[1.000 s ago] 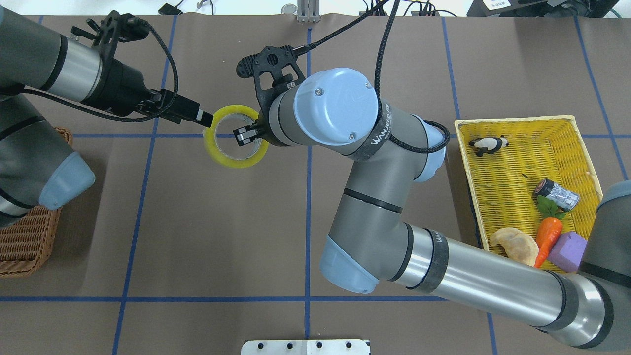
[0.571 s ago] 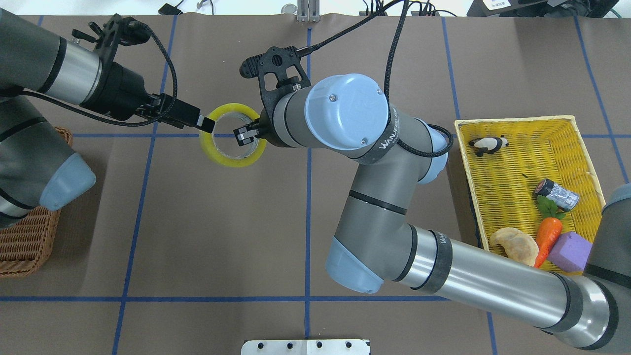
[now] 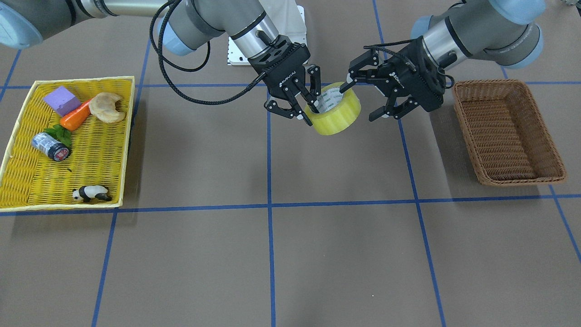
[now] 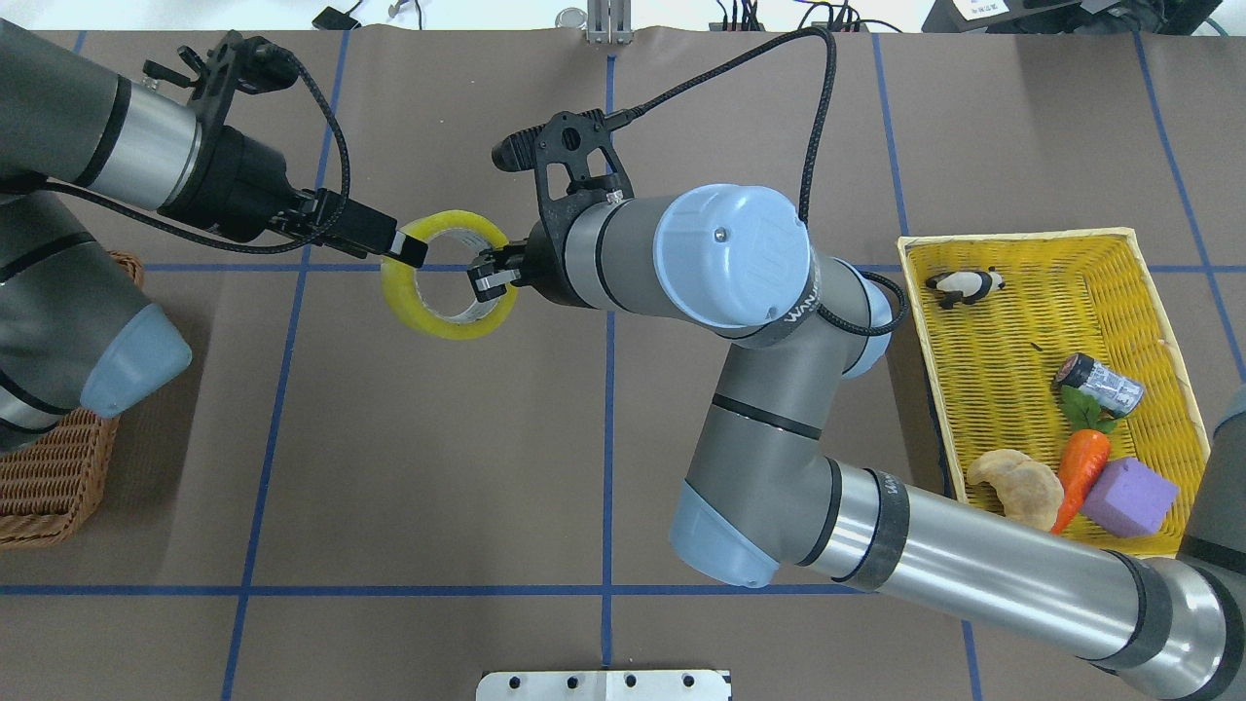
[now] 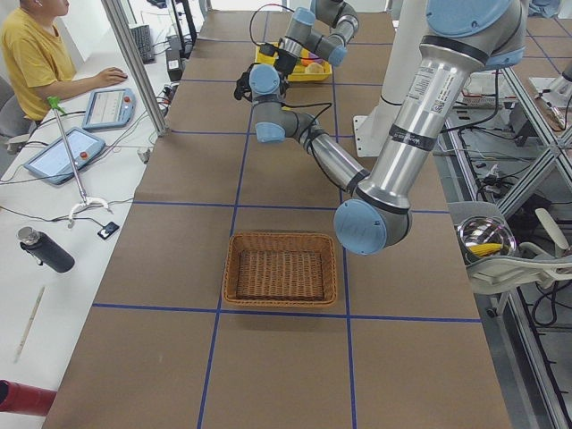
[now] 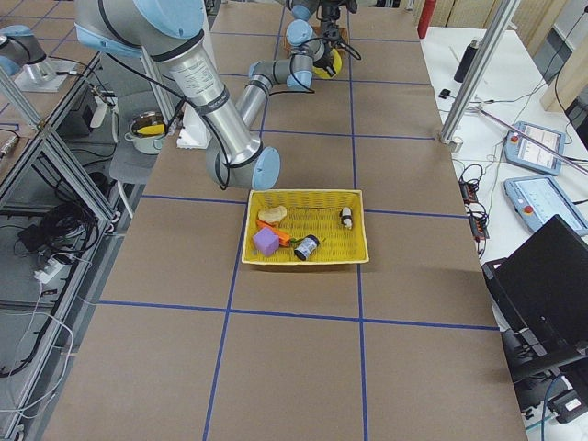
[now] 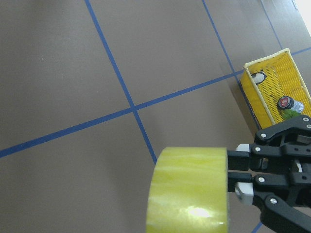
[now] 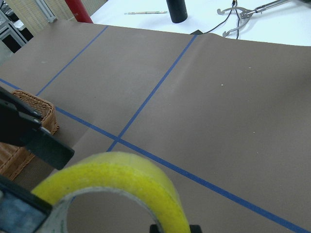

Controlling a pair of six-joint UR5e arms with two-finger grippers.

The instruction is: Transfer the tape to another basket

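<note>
The yellow tape [image 3: 338, 113] hangs above the table's middle, hole tilted upward. My right gripper [image 3: 313, 114] is shut on its wall, one finger inside the core and one outside; overhead it [image 4: 484, 277] grips the tape's [image 4: 419, 302] right side. My left gripper [image 3: 361, 102] is open, its fingers spread on either side of the tape's opposite rim; overhead its tip [image 4: 404, 248] overlaps that rim. The left wrist view shows the tape [image 7: 189, 189] edge-on. The brown wicker basket [image 3: 508, 131] stands empty beneath my left arm [image 4: 49, 477].
A yellow woven tray [image 3: 129, 136] on my right side holds a labelled can [image 3: 50, 146], a toy panda [image 3: 91, 194], a carrot, a purple block and a pastry. Blue tape lines cross the brown table. An operator sits beyond the far edge [image 5: 36, 63].
My right arm has barely moved the tape, which was already at my left gripper's fingers. The left gripper has hardly moved.
</note>
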